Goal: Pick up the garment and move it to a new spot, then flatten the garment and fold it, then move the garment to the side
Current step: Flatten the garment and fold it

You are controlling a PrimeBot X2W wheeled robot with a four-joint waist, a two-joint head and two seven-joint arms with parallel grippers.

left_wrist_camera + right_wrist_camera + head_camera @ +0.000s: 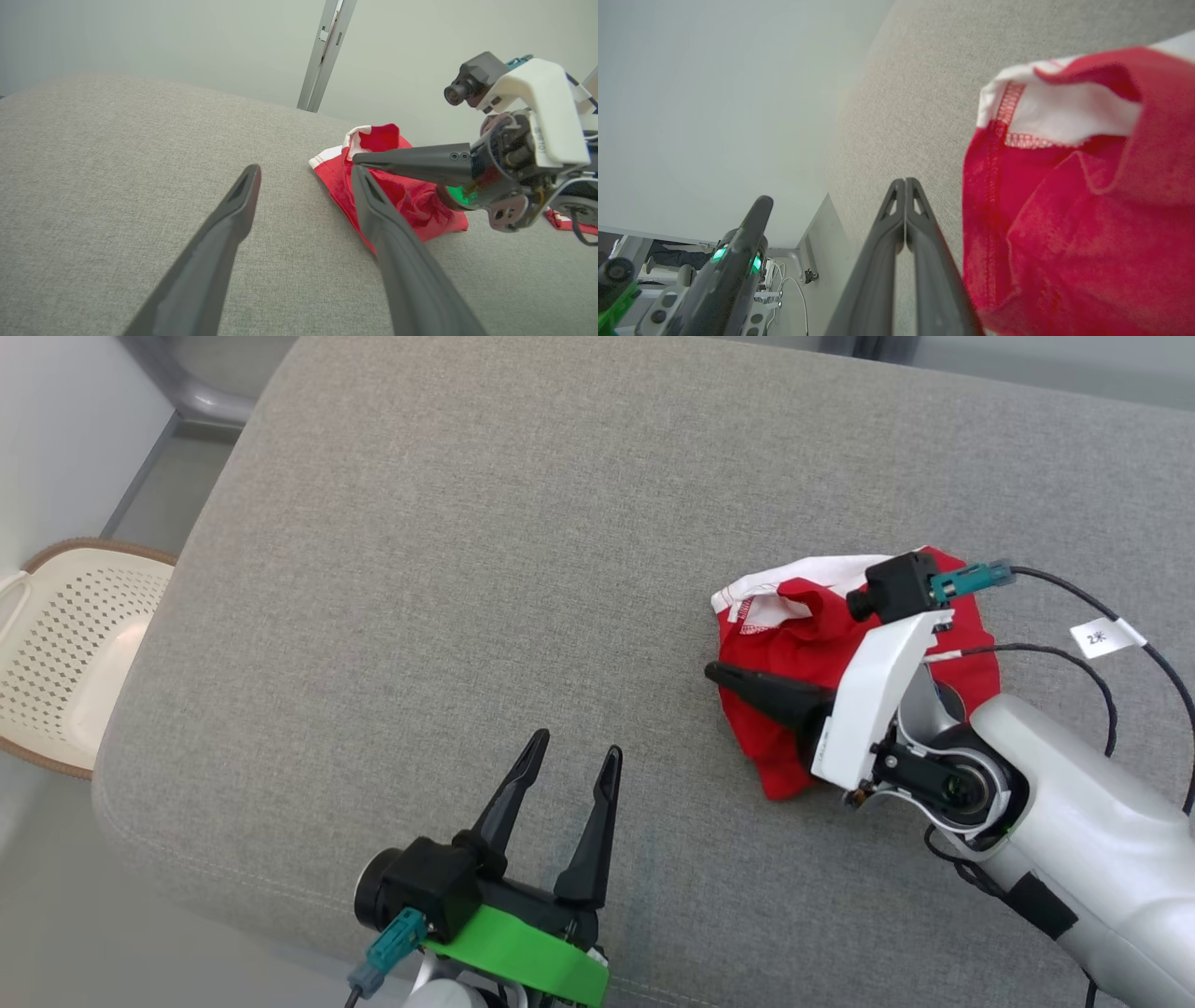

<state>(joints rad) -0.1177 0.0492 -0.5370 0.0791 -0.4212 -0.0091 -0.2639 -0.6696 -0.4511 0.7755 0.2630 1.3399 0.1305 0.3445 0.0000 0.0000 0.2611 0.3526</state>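
Head view question from lurker: where's the garment sitting, and is it folded?

Me: nope, the garment point(794, 644) is a crumpled red-and-white heap on the grey cushion point(467, 569), over on my right side. Not flat, not folded. That look fits two stages: bunched up and due to be lifted, or set at its new spot and due to be smoothed. Can't tell which from this.

Lurker: which hand's got it?

Me: neither, I reckon. My right hand point(717, 674) lies low over the heap, pointing to my left, tips just past the heap's left edge. In the right wrist view the fingers point(885, 242) are pressed tight together with no cloth between them that I can see, and the red fabric sits just beside them. The heap's long axis runs roughly away from me, so those fingers cross it. My left hand point(571, 756) is spread wide and well apart from the cloth, which lies off to its right and a bit further out. So the right arm's way nearer. Off the cushion's left edge there's a pale perforated basket point(75, 653).
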